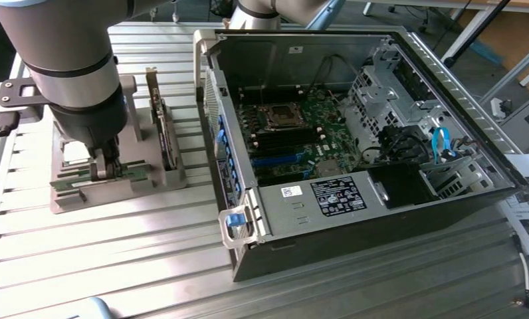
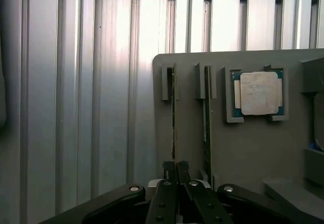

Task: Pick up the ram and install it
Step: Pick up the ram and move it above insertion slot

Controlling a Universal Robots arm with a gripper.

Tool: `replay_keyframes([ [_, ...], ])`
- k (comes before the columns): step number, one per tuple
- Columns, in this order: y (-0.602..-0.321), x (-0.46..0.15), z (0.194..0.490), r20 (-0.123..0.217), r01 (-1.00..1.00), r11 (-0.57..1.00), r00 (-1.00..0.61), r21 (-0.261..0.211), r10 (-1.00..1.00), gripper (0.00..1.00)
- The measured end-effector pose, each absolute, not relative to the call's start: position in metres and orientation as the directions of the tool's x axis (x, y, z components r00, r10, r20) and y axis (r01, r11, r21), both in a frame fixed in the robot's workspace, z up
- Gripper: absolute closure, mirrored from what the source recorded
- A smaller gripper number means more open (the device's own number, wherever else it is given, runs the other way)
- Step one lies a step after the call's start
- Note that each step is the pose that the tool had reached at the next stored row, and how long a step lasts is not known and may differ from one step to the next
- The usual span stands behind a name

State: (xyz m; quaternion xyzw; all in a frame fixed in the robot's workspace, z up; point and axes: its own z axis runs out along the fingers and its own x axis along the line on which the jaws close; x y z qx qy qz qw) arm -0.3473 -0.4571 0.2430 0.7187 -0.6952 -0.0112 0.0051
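Observation:
The ram (image 2: 173, 118) is a thin green stick standing on edge in a slot of the grey holder (image 2: 243, 148). My gripper (image 2: 175, 167) has come down over the middle of it, and its two fingers are pinched together on the stick's edge. A second green stick (image 2: 206, 123) stands in the slot beside it. In the exterior view my gripper (image 1: 105, 169) reaches down into the grey holder (image 1: 113, 196) on that view's left, with the ram (image 1: 70, 181) lying across under it. The open computer case (image 1: 442, 86) lies to that view's right, its motherboard (image 1: 291, 133) exposed.
A processor chip (image 2: 259, 93) sits in a square recess of the holder. A dark expansion card (image 1: 164, 126) stands upright at the holder's far side. The case has a blue latch (image 1: 235, 222) at its near corner and blue cables (image 1: 440, 146) inside. Everything rests on a ribbed aluminium table (image 1: 113, 252).

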Motion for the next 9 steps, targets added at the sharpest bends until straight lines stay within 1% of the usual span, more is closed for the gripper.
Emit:
replay_keyframes([
  [9,-0.4571,-0.3473,0.2445,-0.009,-0.999,-0.033,0.033,0.023,-0.999,0.88],
])
